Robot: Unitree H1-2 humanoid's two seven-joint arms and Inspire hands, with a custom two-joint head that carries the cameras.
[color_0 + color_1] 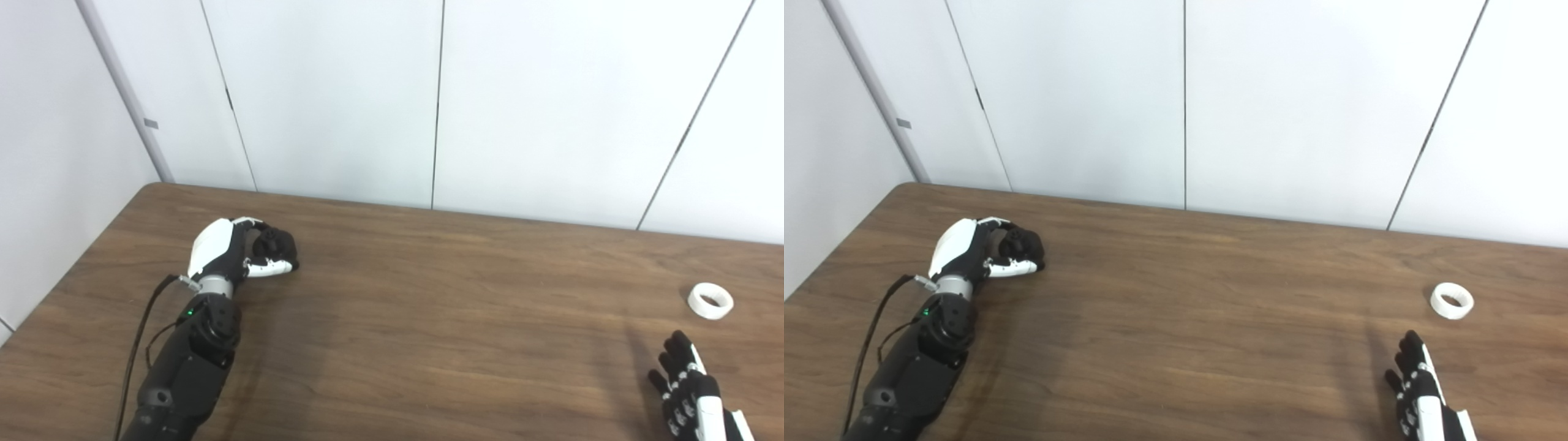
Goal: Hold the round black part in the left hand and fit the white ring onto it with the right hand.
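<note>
1. Left hand (245, 251) at far left of table (429, 318), fingers curled round the round black part (277, 243), thumb under it; grasping it.
2. Right hand (692, 389) near bottom right corner, fingers straight & apart, holding nothing, not touching ring.
3. White ring (710, 301) lies flat on table, just beyond right hand, well apart from black part.
4. Ring: small, thick-walled, hole facing up.
</note>
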